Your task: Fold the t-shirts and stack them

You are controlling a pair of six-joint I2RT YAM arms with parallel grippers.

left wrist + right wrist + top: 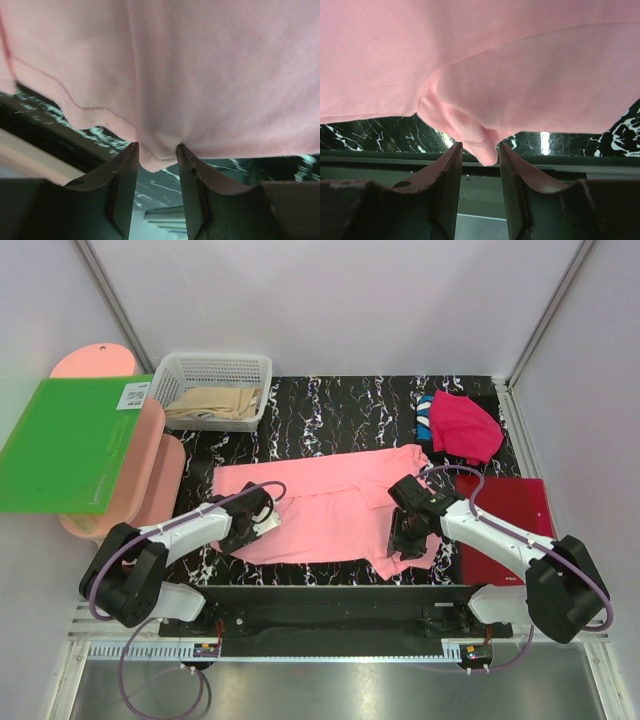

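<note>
The light salmon-pink t-shirt [330, 510] lies spread across the middle of the black marbled table, its near edge drawn up at two places. My left gripper [262, 523] is part open at its near left hem; in the left wrist view the gripper's fingertips are at a puckered hem corner of the pink cloth [200, 75]. My right gripper [405, 545] is part open at the near right edge; in the right wrist view the gripper's fingertips stand apart at a hanging fold of the shirt [495, 75]. A crumpled magenta t-shirt [463, 425] lies at the back right, with a blue one [424, 418] peeking out beside it.
A stiff dark-red board [510, 515] lies flat at the right, beside my right arm. A white basket [215, 390] with beige cloth stands at the back left. A green board [70, 440] rests on pink boards [150, 480] at the left.
</note>
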